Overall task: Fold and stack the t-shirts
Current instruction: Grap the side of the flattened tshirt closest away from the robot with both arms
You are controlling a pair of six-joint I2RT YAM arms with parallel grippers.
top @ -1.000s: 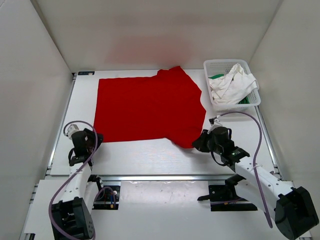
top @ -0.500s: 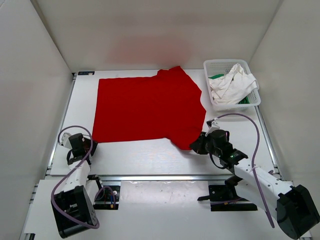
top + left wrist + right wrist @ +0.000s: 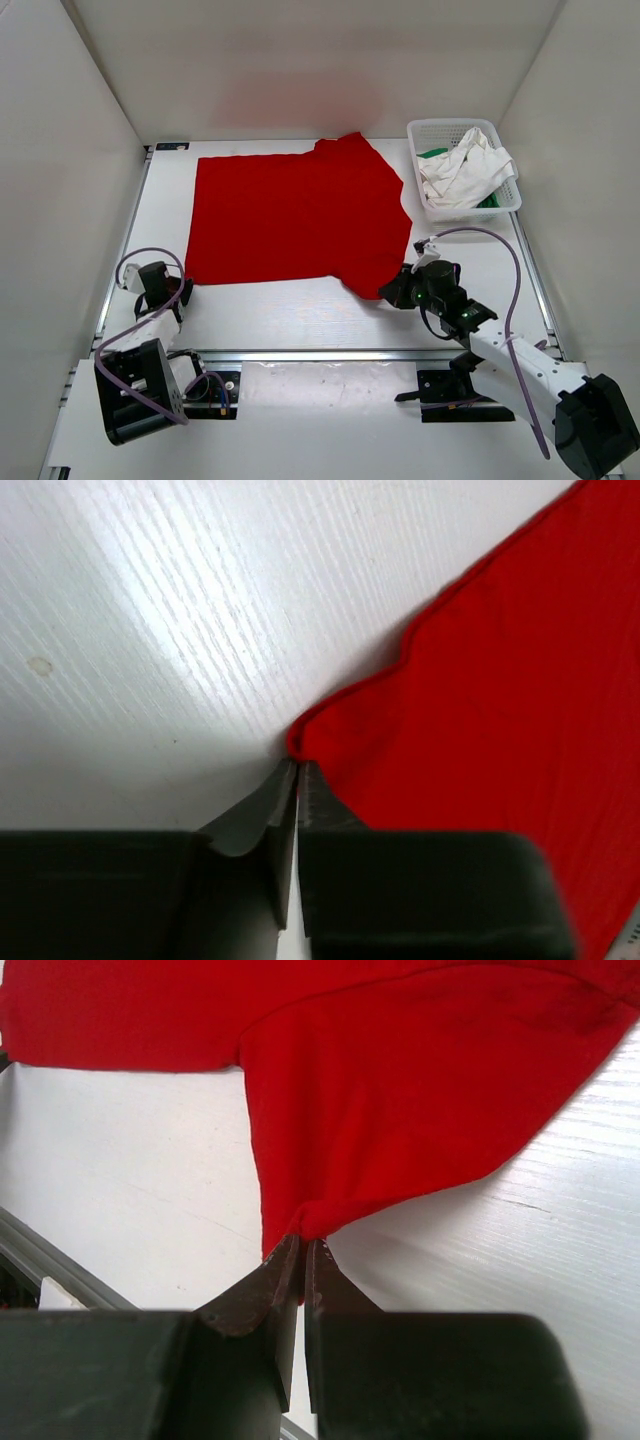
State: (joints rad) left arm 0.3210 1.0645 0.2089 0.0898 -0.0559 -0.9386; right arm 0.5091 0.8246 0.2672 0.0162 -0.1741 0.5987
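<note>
**Workpiece.** The red t-shirt (image 3: 300,215) lies spread flat on the table (image 3: 300,325), directly left of the white mesh basket (image 3: 455,123). Its neck end faces the basket and its hem lies at the end away from it. The off-white t-shirt (image 3: 455,175) is crumpled inside the basket. It covers most of the green t-shirt (image 3: 432,154), which shows only as small patches at two basket corners. No garment is folded or stacked yet, so the task is judged to be at its first fold.

**Left end effector.** The left gripper (image 3: 297,772) is clenched, its jaws meeting with no visible gap. It sits at the near hem corner, the point of the red t-shirt farthest from the basket. The hem edge curls up into the tips, which indicates a thin pinch of fabric. The fingers hide the contact itself.

**Right end effector.** The right gripper (image 3: 302,1245) is clenched on the tip of the near sleeve, at the basket end of the garment. The cloth gathers into a small pleat where it enters the jaws.

**Purpose of the hold.** The two grips sit at opposite ends of the shirt's near edge. This placement probably lets both arms raise that edge as one line and carry it over the body of the shirt.

**Caution.** Both pinches are shallow, and either corner could slip out under tension. The sleeve is also floppy and may trail, which would skew the fold line.
</note>
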